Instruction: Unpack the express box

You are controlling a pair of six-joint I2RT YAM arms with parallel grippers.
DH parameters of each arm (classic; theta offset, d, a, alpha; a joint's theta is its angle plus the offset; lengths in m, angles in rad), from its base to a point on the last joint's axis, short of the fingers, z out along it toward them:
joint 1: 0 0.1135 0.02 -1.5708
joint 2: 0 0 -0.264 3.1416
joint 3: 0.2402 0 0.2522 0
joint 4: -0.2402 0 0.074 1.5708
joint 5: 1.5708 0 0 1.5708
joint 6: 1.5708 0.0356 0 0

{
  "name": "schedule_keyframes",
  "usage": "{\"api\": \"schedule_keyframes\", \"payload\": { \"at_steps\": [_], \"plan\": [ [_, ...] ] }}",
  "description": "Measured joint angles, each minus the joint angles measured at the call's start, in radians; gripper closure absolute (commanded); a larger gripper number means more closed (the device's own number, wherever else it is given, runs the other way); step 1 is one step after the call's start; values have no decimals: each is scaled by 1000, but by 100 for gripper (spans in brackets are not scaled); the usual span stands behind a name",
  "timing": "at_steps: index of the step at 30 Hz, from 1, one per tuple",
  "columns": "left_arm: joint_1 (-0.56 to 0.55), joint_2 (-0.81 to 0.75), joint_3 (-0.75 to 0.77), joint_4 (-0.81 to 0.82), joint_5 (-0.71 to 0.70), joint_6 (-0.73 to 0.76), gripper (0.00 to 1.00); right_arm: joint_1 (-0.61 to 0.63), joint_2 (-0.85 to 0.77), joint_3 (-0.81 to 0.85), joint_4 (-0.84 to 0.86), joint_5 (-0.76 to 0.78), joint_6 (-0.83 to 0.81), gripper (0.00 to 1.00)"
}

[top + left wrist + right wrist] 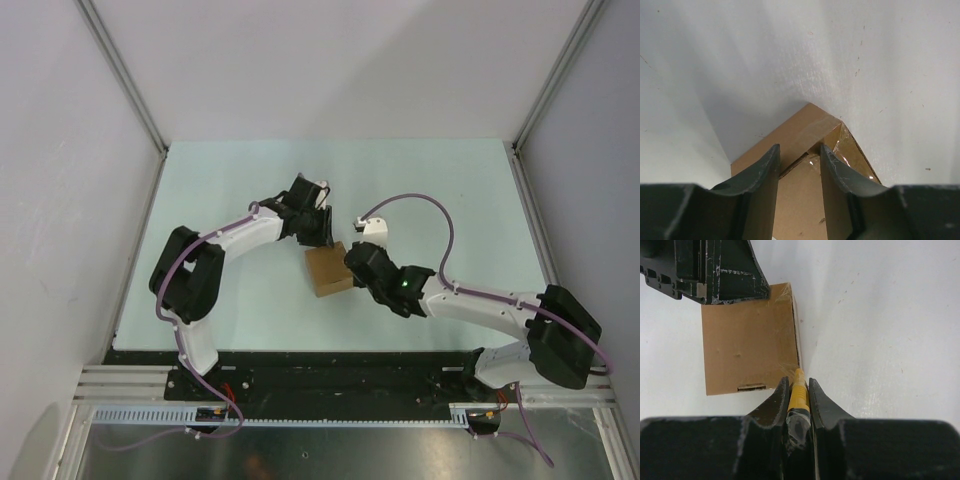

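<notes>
The express box point(328, 270) is a small brown carton lying mid-table, lid shut, with clear tape along one edge. My left gripper point(318, 236) stands at the box's far edge. In the left wrist view its fingers point(771, 167) are closed on the box's corner edge, and the left gripper point(797, 157) holds the box. My right gripper point(354, 264) is at the box's right side, shut on the slim yellow cutter knife point(799, 392). In the right wrist view the right gripper point(797, 382) holds the knife tip against the near right corner of the box point(747, 337).
The pale green table top point(230, 190) is enclosed by white walls and metal frame posts point(125, 80). The left gripper's black body point(715, 267) sits at the box's far corner in the right wrist view. The arm bases stand on a black rail point(330, 375) at the near edge.
</notes>
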Motion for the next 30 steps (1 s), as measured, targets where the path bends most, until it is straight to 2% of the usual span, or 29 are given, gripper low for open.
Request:
{"api": "schedule_keyframes", "payload": {
  "at_steps": [18, 26, 30],
  "plan": [
    [0, 3, 1, 5, 13, 0, 60, 12, -37, -25, -12, 14, 35, 100],
    [1, 1, 1, 4, 15, 0, 54, 15, -35, -26, 2, 20, 3, 100],
    [2, 0, 4, -2, 10, 2, 45, 11, -50, -26, -2, 18, -15, 100]
  ]
}}
